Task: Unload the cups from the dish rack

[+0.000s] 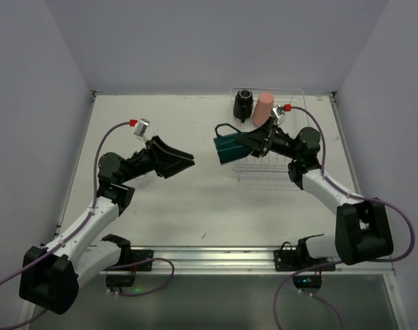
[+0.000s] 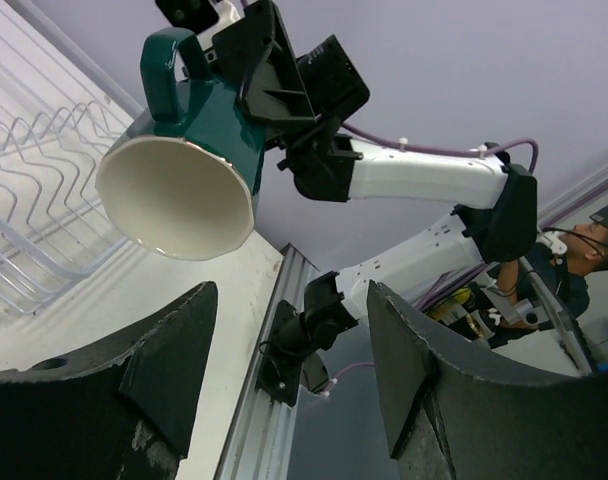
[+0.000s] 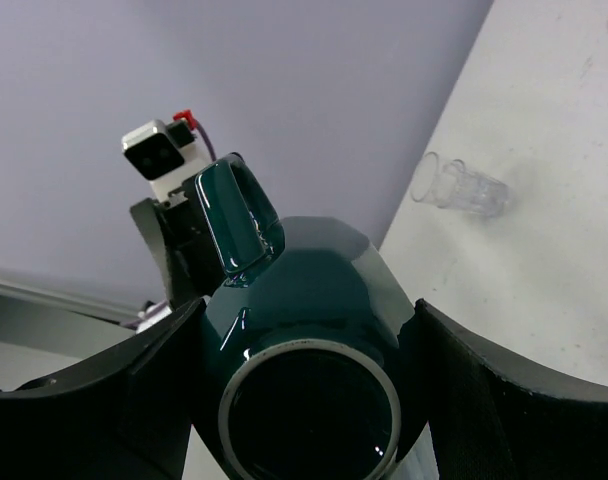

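Pale lilac walls [image 1: 216, 41] close in a white counter [image 1: 195, 199] on three sides, and a metal rail [image 1: 216, 258] runs along its near edge. A person [image 2: 574, 265] shows beyond that edge in the left wrist view. The clear rack [image 1: 260, 172] sits on the counter's far right part. The right end effector [image 1: 245, 146] is clenched on the teal cup [image 1: 228, 148], which is held on its side in the air just left of the rack, its mouth towards the left arm. The left end effector [image 1: 188, 163] is released, its fingers spread and facing that mouth, apart from it. The tumbler [image 1: 263, 108] and the black cup [image 1: 243, 103] are at the rack's far end. A clear cup [image 3: 462, 186] stands upright on the bare counter.
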Robot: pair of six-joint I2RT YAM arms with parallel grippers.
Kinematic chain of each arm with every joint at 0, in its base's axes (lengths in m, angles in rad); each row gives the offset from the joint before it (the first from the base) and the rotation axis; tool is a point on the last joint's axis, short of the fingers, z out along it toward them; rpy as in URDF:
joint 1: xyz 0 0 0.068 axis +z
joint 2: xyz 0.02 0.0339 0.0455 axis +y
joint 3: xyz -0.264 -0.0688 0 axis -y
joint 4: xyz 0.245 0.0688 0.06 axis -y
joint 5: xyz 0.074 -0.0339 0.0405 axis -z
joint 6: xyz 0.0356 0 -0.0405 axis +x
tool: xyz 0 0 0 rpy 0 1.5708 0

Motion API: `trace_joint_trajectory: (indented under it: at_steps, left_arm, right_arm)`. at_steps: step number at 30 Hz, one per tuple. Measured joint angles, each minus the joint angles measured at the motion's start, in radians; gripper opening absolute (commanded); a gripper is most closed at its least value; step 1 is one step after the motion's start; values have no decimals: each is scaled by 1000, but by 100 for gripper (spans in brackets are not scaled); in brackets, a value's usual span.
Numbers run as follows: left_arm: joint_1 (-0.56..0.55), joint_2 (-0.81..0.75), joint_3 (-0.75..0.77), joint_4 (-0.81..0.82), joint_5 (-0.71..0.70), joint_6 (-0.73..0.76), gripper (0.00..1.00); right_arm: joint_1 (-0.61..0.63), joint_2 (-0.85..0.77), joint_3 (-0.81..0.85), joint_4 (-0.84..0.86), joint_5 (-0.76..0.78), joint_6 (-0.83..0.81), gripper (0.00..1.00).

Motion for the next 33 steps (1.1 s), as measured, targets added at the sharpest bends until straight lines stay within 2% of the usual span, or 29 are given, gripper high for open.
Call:
trace_joint_trajectory:
  at_steps: [4, 6, 13, 19, 26, 33]
  left_arm:
    - [-9, 11, -2, 24, -17, -19, 66]
    - [-14, 18, -2, 30, -24, -23, 66]
    - [-27, 35, -2, 32, -50, -23, 66]
    - [-34, 35, -2, 32, -77, -23, 66]
    - [-40, 19, 2, -12, -89, -10, 66]
    - [-41, -71, 50, -243, -126, 152, 69]
  right_arm:
    - [22, 84, -4, 203, -5, 146, 0]
    - [51, 101, -4, 252, 0, 180, 0]
    - [176, 103, 32, 259, 32, 169, 0]
    - [236, 103, 54, 235, 100, 120, 0]
    - [259, 94, 84, 49, 175, -22, 0]
    - [261, 8, 114, -231, 260, -186, 0]
